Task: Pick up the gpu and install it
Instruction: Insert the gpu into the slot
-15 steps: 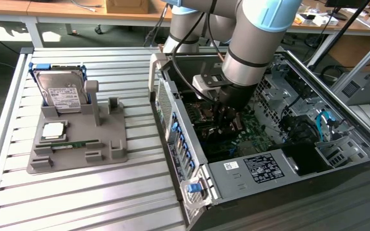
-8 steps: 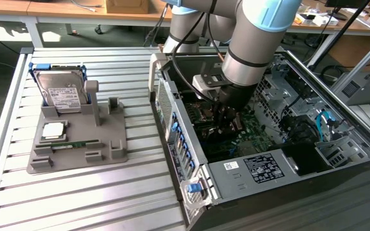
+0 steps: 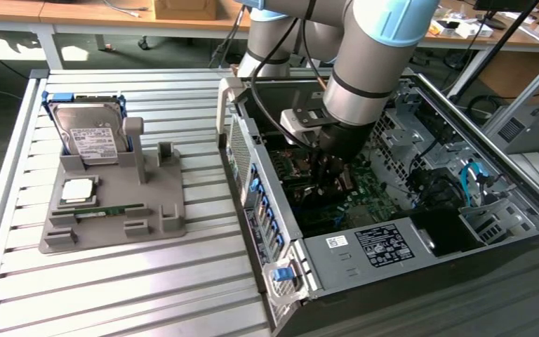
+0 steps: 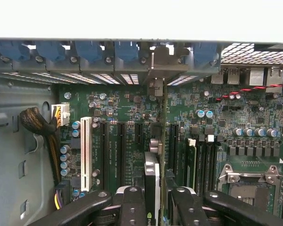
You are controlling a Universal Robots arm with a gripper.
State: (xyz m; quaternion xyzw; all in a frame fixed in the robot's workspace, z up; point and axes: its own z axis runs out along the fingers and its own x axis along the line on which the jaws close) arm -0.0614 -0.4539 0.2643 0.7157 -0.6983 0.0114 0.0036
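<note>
Wrist view: gripper [image 4: 155,200] clamps the gpu [image 4: 153,179] edge-on, close between motherboard [image 4: 226,117] slots.

- The computer case [image 3: 382,246] lies open on the tabletop [image 3: 110,295], toward the exterior view's right.
- The parts holder [image 3: 110,210] sits to its left, carrying the hard drive [image 3: 90,133].
- The claw [image 3: 330,172] is inside the case, holding the gpu [image 4: 152,179] edge-on over the motherboard [image 4: 217,132].

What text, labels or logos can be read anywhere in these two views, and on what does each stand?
None can be read as words.
White label on the hard drive: print too small to read.
Black and white stickers on the computer case: rows of print and marks, too blurred to read.
White lettering on the motherboard beside the slots: too small to read.
Green logo mark on the gpu held between the gripper fingers: no legible letters.
</note>
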